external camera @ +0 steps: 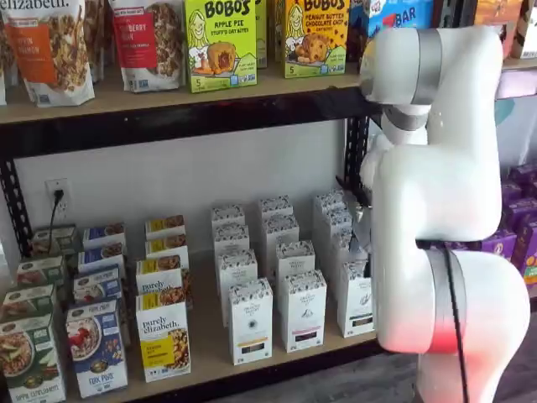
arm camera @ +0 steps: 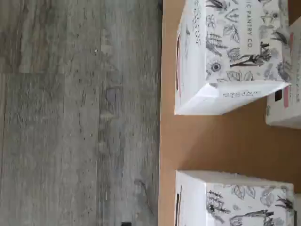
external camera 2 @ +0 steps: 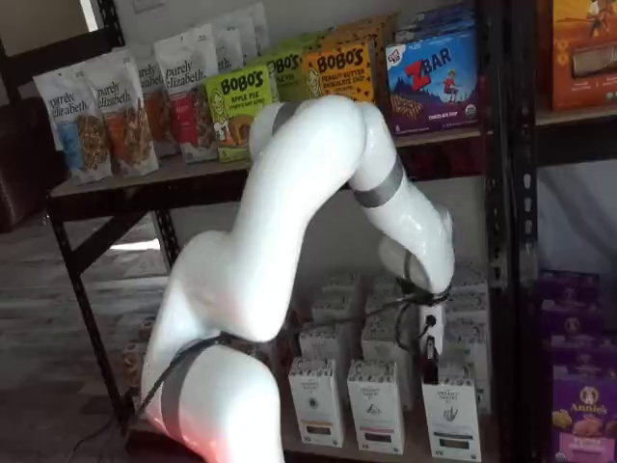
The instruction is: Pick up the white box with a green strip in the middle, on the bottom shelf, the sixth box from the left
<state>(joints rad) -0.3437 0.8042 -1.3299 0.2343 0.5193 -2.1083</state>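
Note:
The white box stands at the right end of the front row on the bottom shelf, partly behind my arm. It also shows in a shelf view, where its strip looks dark. My gripper hangs just above and slightly left of its patterned top, with the black fingers seen side-on and no gap showing. It holds nothing. The wrist view shows two patterned white cartons at the front edge of the tan board. I cannot tell which of them is the box.
Two similar white cartons stand to its left, with more rows behind. Purely elizabeth boxes and blue and green boxes sit further left. A black upright runs close on the right. Grey plank floor lies in front of the shelf.

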